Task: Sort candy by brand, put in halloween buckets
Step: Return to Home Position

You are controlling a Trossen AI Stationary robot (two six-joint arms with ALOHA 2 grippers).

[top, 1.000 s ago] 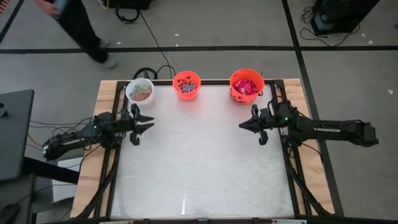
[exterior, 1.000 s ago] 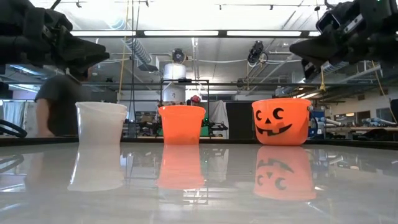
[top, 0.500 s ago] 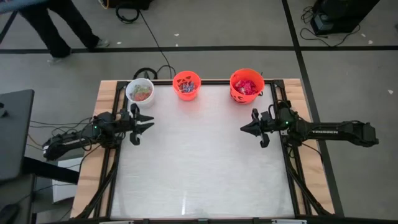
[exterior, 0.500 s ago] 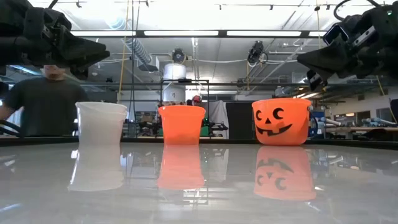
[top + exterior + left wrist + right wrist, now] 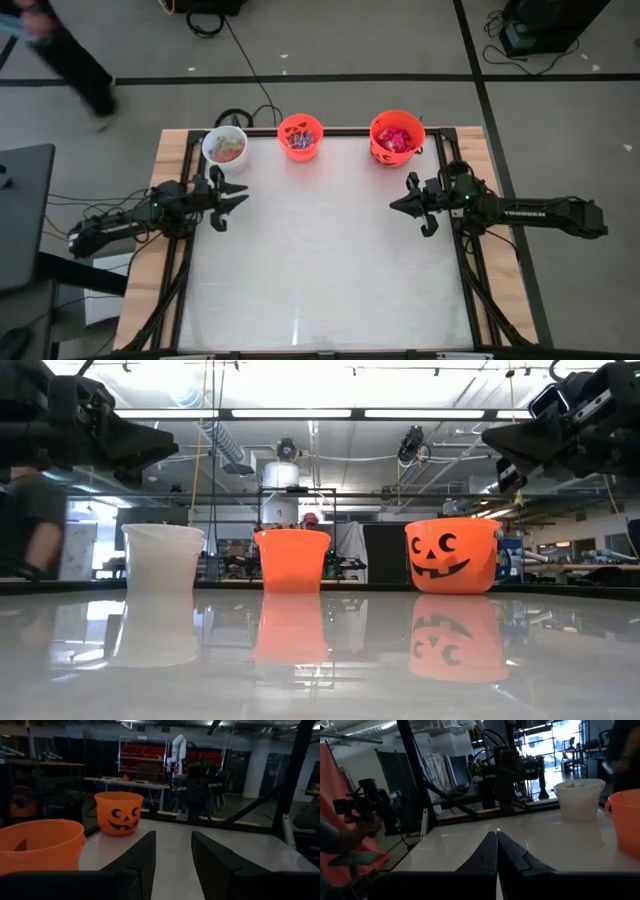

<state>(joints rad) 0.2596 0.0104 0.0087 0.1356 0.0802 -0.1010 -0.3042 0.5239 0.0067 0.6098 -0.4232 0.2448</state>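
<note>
Just pulled a little back toward the right edge of the table: the right gripper, fingers pressed together on nothing. Half a second ago, reached slightly farther in over the surface; a second ago, farther still. Opposite, by the left edge and just near of the white bucket, the left gripper, fingers spread, empty, in the same place as before.

All candy in sight inside the row at the far edge: green and orange bits in the white one, bluish pieces in the small orange bucket, red and pink packets in the larger orange bucket. None visible loose on the surface. Looks like sorting finished, with only the retreat to rest left.

Beyond the far side, a person, now farther left on the floor than a second ago.
</note>
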